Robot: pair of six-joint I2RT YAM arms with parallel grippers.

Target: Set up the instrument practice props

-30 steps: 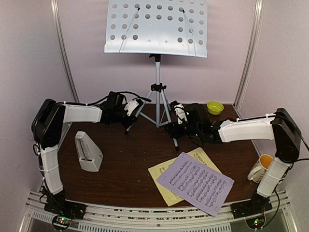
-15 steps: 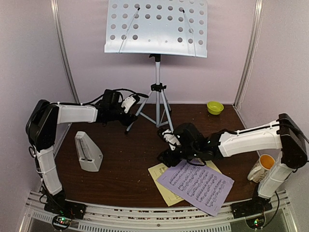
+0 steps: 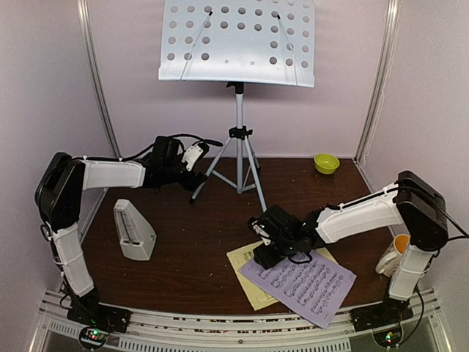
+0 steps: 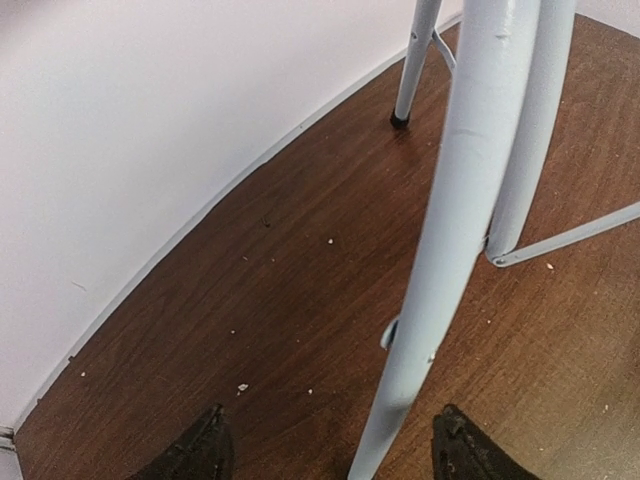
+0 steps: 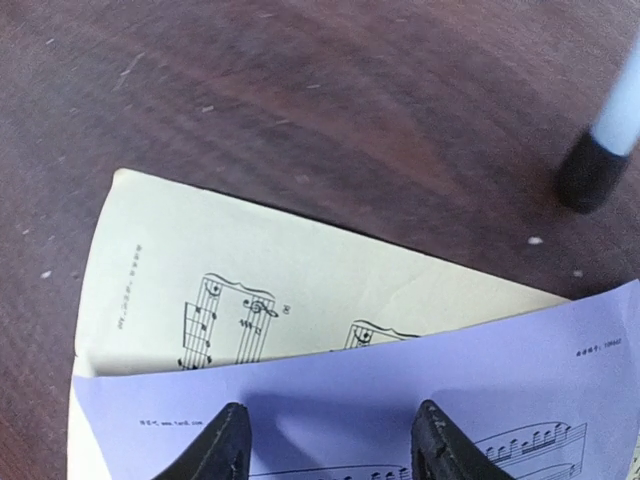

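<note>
- The dark wooden table [image 3: 190,242] carries everything. Only the overhead view takes in the whole of it.
- The music stand is at the back middle. Its grey holed desk [image 3: 238,40] has its long edge running left to right and its face tilted toward the arms. The silver tripod [image 3: 239,154] stands upright with its legs spread on the table.
- The lilac page [image 3: 308,286] lies flat at the near right, its long axis slanting from upper left to lower right. It overlaps the yellow page [image 3: 245,282] beneath it.
- The right wrist view shows printed staves on both sheets and tiny lines of print, too small to read. It also shows a black rubber foot [image 5: 590,170] of the tripod.
- The grey metronome [image 3: 133,231] sits at the near left, its narrow end toward the back.
- A mug [image 3: 396,253] is at the right edge and a green bowl [image 3: 326,163] is in the back right corner.
- The left gripper [image 3: 196,155] is beside the tripod. Its wrist view shows the fingers [image 4: 200,455] spread, with a tripod leg [image 4: 450,250] running between them, untouched.
- The right gripper [image 3: 261,246] hangs over the lilac page's upper left corner, its fingers [image 5: 225,440] parted with nothing clasped. I cannot tell whether they touch the paper.
</note>
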